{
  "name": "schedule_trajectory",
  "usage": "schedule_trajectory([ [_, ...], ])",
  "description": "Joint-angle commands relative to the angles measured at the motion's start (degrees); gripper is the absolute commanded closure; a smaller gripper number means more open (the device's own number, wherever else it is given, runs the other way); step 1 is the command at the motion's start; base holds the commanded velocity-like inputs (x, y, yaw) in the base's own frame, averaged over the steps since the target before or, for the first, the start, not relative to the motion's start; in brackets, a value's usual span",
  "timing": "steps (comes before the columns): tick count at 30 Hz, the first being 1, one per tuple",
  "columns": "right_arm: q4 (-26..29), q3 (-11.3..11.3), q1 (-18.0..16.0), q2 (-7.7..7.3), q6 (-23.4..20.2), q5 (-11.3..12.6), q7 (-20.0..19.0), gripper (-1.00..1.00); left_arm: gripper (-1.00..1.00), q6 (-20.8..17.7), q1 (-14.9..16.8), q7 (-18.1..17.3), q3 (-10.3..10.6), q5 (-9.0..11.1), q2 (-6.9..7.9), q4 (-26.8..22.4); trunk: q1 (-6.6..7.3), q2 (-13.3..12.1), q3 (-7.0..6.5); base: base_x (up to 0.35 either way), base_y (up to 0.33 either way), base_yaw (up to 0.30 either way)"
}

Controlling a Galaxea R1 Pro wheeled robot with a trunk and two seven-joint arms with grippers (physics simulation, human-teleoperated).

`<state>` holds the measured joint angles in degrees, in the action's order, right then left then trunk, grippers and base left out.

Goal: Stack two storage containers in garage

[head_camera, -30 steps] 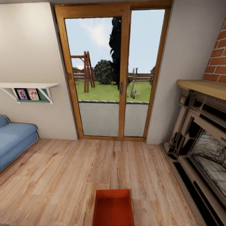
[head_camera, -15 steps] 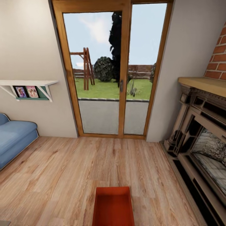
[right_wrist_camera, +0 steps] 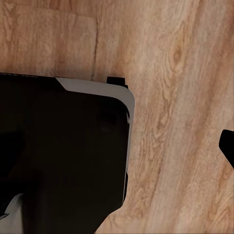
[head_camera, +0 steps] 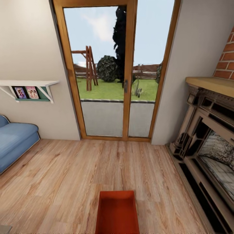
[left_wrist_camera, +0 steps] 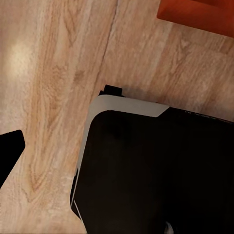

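- Standing on the light wood plank floor (head_camera: 65, 182) of the living room, one red-orange storage container (head_camera: 117, 213) sits low and centred in the head view, open top up, its near end cut by the picture's edge.
- Beyond it in that view are the wood-framed glass doors (head_camera: 117, 71); a blue sofa (head_camera: 14, 144) lies to the left under a white wall shelf (head_camera: 29, 87), and a dark fireplace (head_camera: 208, 143) stands to the right beneath brick.
- The left wrist view looks down on the planks and the robot's black, grey-edged base (left_wrist_camera: 151, 165); a corner of the red-orange container (left_wrist_camera: 200, 14) lies apart from the base, with bare floor between. A dark tip at the frame's edge may be a finger, so I cannot tell how the left jaws stand.
- The right wrist view has the same black base (right_wrist_camera: 63, 151) over wood floor. A dark sliver shows at one edge; whether the right jaws are clenched or released, I cannot tell.
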<state>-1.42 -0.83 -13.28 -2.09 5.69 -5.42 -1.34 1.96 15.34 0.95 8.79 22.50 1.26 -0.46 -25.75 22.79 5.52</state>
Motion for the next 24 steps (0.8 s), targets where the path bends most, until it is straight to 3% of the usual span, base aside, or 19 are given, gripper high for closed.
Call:
schedule_trajectory([
  [1,-0.2,-0.1,-0.1,-0.02,0.3,-0.6,-0.1,-1.0,-1.0,0.1,0.0,0.1,0.5,0.4,-0.02,0.0,-0.03,0.1,0.21,0.0,0.0,0.0],
  [24,-0.2,-0.1,-0.1,-0.02,0.3,-0.6,-0.1,-1.0,-1.0,0.1,0.0,0.1,0.5,0.4,-0.01,0.0,-0.03,0.1,2.3,0.0,0.0,0.0],
])
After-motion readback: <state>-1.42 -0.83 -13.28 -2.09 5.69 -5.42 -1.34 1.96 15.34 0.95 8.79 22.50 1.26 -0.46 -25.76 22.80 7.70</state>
